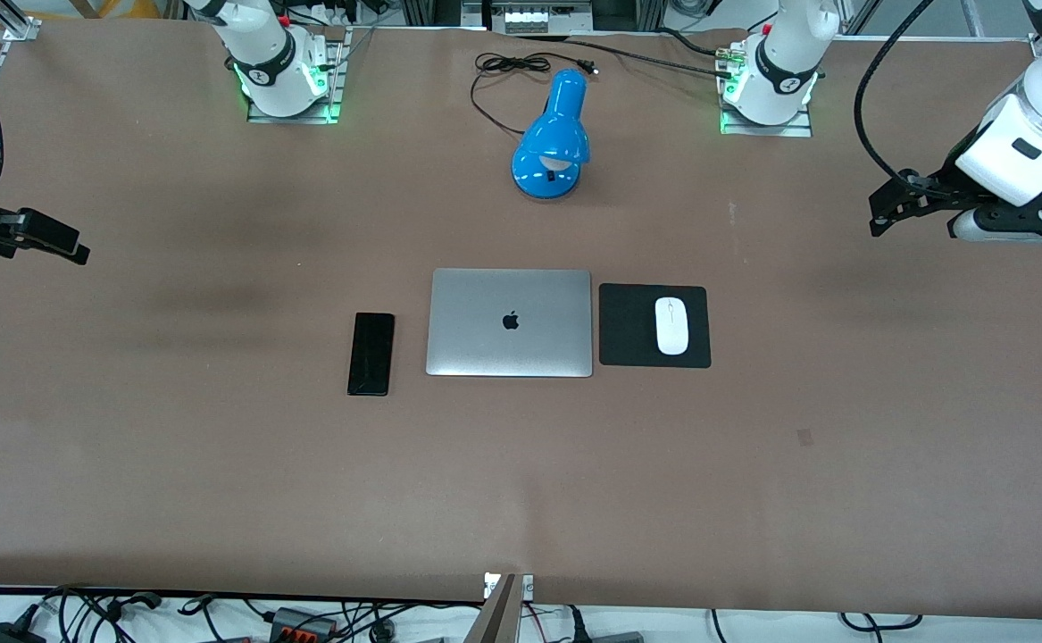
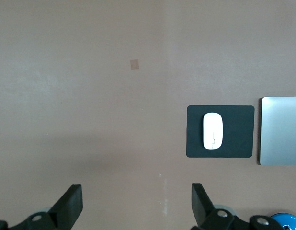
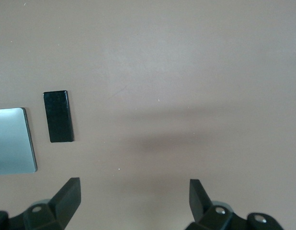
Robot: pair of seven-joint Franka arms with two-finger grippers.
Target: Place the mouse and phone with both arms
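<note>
The white mouse (image 1: 671, 325) lies on a square black mouse pad (image 1: 628, 344), beside the closed silver laptop (image 1: 510, 322) on the side toward the left arm's end; it also shows in the left wrist view (image 2: 212, 131). The black phone (image 1: 370, 353) lies flat beside the laptop toward the right arm's end, and shows in the right wrist view (image 3: 58, 116). My left gripper (image 1: 882, 217) (image 2: 137, 206) is open and empty, up over bare table at the left arm's end. My right gripper (image 1: 70, 250) (image 3: 134, 203) is open and empty over bare table at the right arm's end.
A blue desk lamp (image 1: 554, 138) with a black cord (image 1: 503, 67) lies between the arm bases, farther from the front camera than the laptop. The brown table (image 1: 217, 464) runs wide on every side of the laptop group.
</note>
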